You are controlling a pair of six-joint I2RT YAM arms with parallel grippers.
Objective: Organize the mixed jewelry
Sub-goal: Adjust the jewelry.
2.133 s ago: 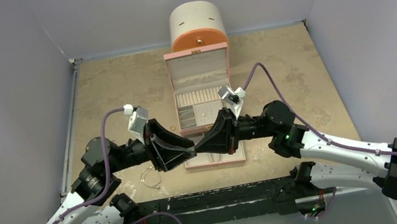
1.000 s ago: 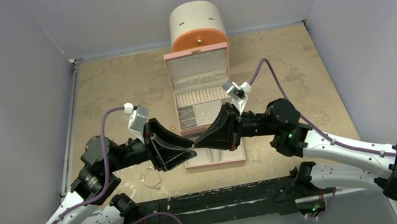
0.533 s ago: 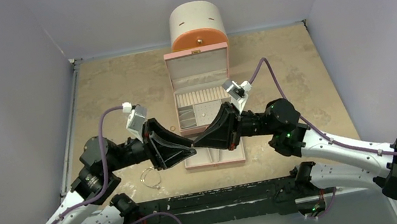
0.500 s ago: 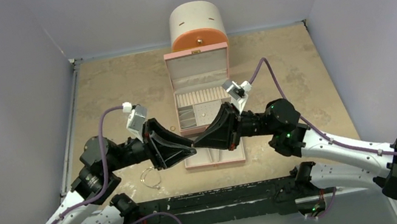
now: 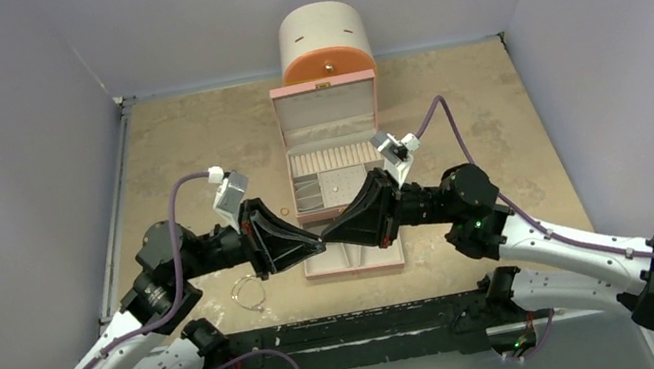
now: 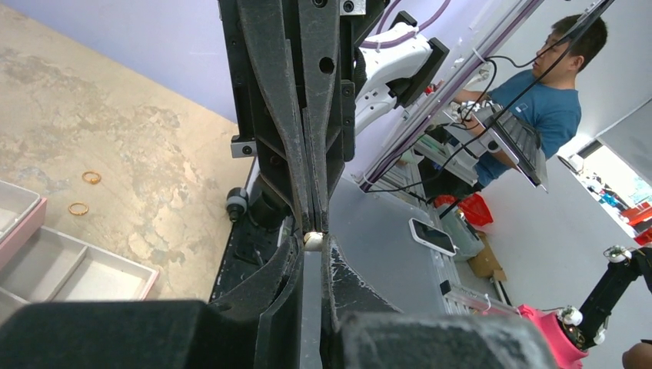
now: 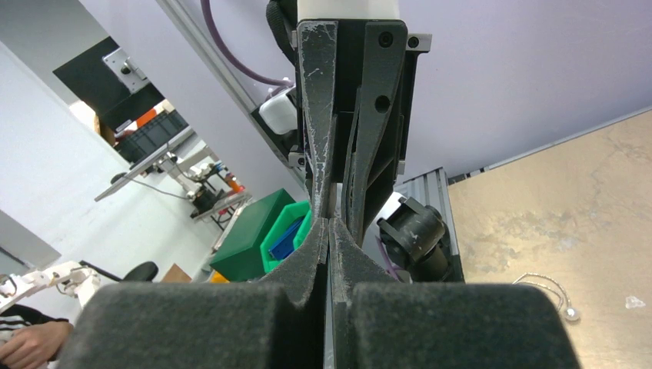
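Tabletop, overhead: left gripper and right gripper meet over the jewelry box; bangle lies unsorted at its 7 o'clock. Left wrist: left jaws narrowly flank a pale piece, grip uncertain. Right wrist: we read right jaws together; most sorting remains.

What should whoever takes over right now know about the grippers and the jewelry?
Left gripper: fingers a sliver apart, grip unclear.
Right gripper: looks shut.
They meet tip to tip above the front of the box, with a tiny pale piece at the junction. I cannot tell which one holds it.
On the table: the bangle left of the box's near corner, and two gold rings beside the box.
Done: box open.
Left: probably settle the piece into the box, then the bangle and rings.
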